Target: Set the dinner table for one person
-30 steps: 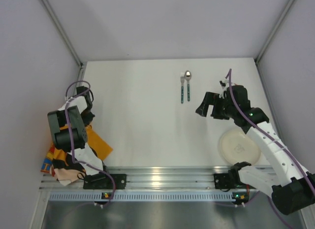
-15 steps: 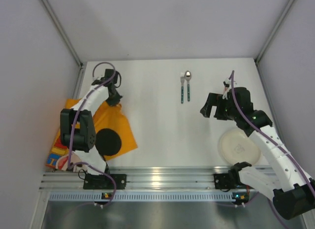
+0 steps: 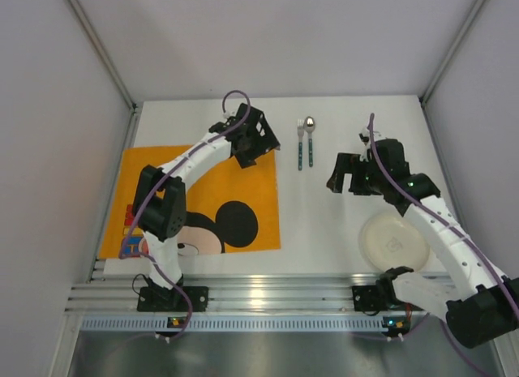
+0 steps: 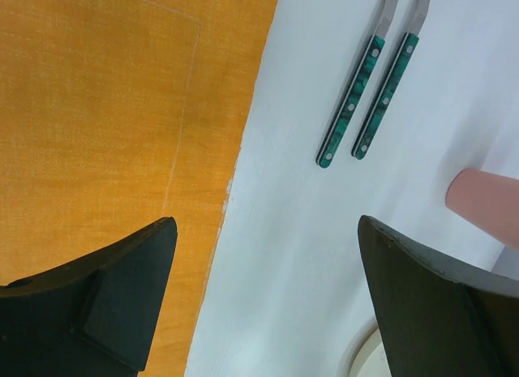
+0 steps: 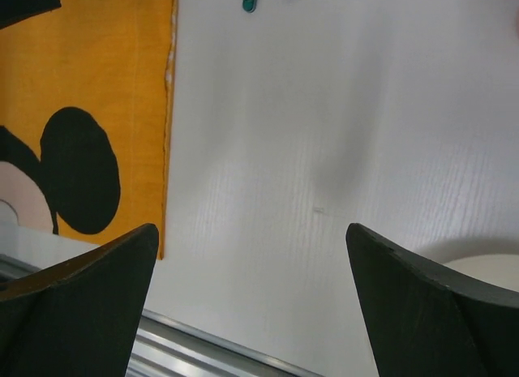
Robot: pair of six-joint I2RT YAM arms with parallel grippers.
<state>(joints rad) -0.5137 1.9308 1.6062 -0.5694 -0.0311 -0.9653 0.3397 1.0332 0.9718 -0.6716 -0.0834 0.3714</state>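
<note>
White table (image 3: 324, 223) spans booth between grey walls. We see orange mat (image 3: 203, 182) flat at left edge. Fork (image 3: 300, 146) and spoon (image 3: 310, 142) near far edge, plate (image 3: 395, 241) near right corner, none on mat yet. Left gripper (image 3: 258, 142) over mat's far corner, right gripper (image 3: 345, 173) beside cutlery: both jaws apart, empty.

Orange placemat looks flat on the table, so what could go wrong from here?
1. The left pincer hangs open over the far corner of the placemat; leaving low could snag and wrinkle it.
2. The fork and spoon lie close beside that edge, so a stray finger might knock them askew.
3. The plate sits partly under the right arm, awkward to grab.
</note>
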